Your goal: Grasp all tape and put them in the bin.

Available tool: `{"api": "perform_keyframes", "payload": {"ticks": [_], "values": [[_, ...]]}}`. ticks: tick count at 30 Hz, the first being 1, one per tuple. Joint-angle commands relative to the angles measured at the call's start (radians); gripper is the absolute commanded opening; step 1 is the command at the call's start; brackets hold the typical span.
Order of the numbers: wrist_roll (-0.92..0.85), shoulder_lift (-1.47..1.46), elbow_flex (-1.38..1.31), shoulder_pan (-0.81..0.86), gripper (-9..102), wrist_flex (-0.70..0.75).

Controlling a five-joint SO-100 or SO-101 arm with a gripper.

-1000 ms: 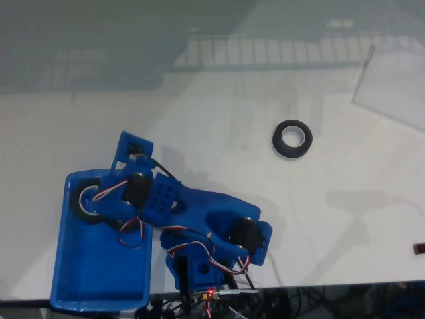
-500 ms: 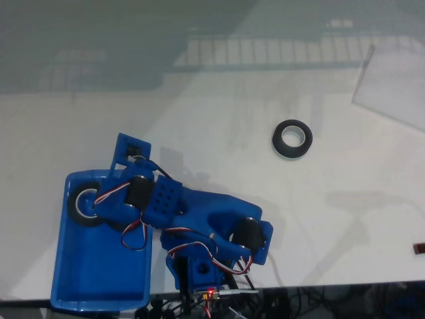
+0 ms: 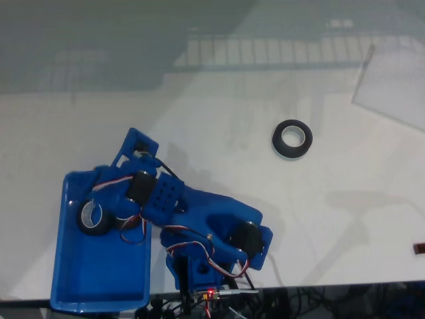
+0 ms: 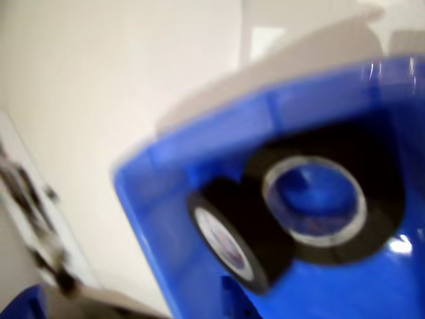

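Observation:
In the fixed view the blue bin sits at the lower left, and my blue arm reaches over its upper end. One black tape roll with a white core shows inside the bin by its left wall. My gripper is right beside that roll, its fingertips hidden under the wrist. Another tape roll lies flat on the white table, far to the right. The blurred wrist view looks into a corner of the bin. There one roll lies flat and a second roll stands tilted on its edge against it.
A clear plastic sheet lies at the table's far right. Cables and the arm's base crowd the front edge. A small dark object sits at the right edge.
The wrist has turned over the bin, and the roll by the bin's left wall has shifted toward the bin's middle. The roll on the table has not moved.

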Motion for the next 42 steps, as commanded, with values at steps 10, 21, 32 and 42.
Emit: {"api": "perform_keyframes", "payload": {"ticks": [10, 21, 32, 42], "values": [[0.276, -0.117, -0.011, 0.861, 35, -0.377], [0.5, -0.305, -0.075, 1.328, 37, -0.368], [0.503, -0.535, -0.193, 1.589, 35, -0.341], [0.492, -0.793, -0.341, 1.687, 35, -0.255]]}}
